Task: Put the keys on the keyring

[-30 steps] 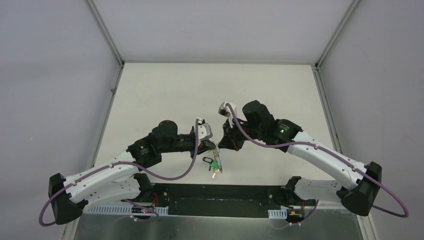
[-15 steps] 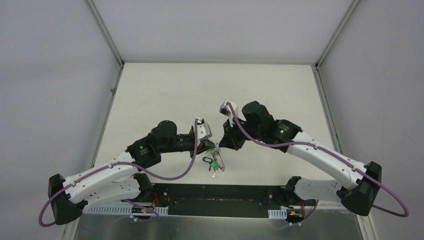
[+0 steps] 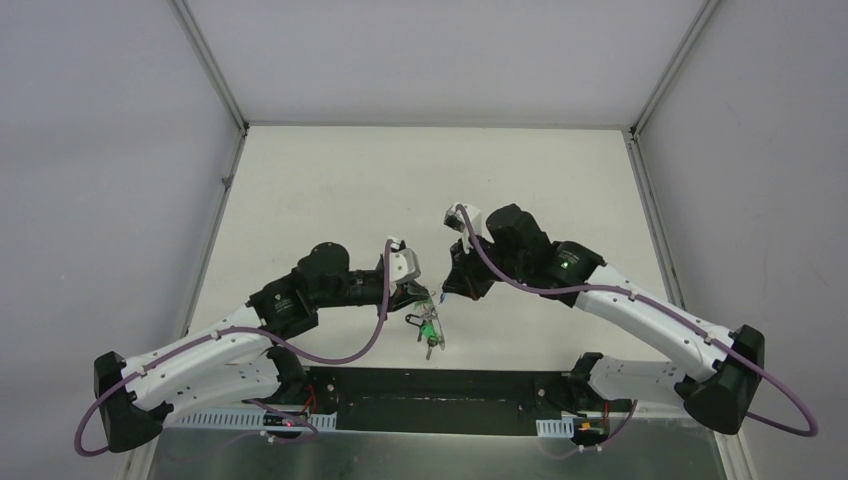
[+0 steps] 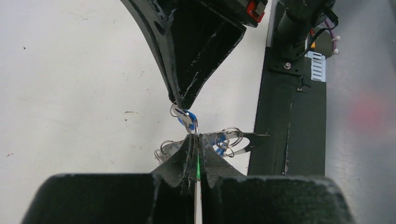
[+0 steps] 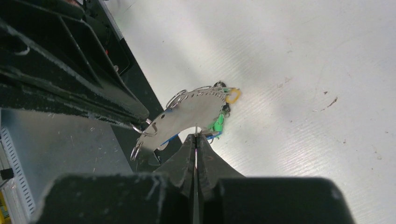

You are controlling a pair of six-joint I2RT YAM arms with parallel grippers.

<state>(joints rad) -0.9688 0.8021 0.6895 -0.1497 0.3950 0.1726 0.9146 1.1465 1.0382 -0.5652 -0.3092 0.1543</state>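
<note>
The keyring (image 5: 187, 116) is a flat silver crescent with small split rings along its rim, held up above the table. My left gripper (image 4: 196, 136) is shut on its edge; its fingers (image 5: 93, 100) reach in from the upper left of the right wrist view. A green tag (image 5: 217, 123), a yellow ring (image 5: 232, 95) and other keys (image 3: 428, 333) dangle from it. My right gripper (image 5: 196, 135) is shut on a small blue-headed key (image 4: 187, 117) with its ring, right beside the keyring. Both grippers (image 3: 425, 297) (image 3: 443, 296) are almost tip to tip.
The arms' black base plate (image 3: 440, 400) lies just below the hanging keys at the near table edge, and it also runs down the right side of the left wrist view as a black plate (image 4: 289, 130). White table (image 3: 420, 190) spreads behind the grippers, framed by metal rails (image 3: 210, 80).
The left forearm has barely moved and the right wrist has edged a little toward it. The hanging keys swung slightly. Both grippers stayed shut.
</note>
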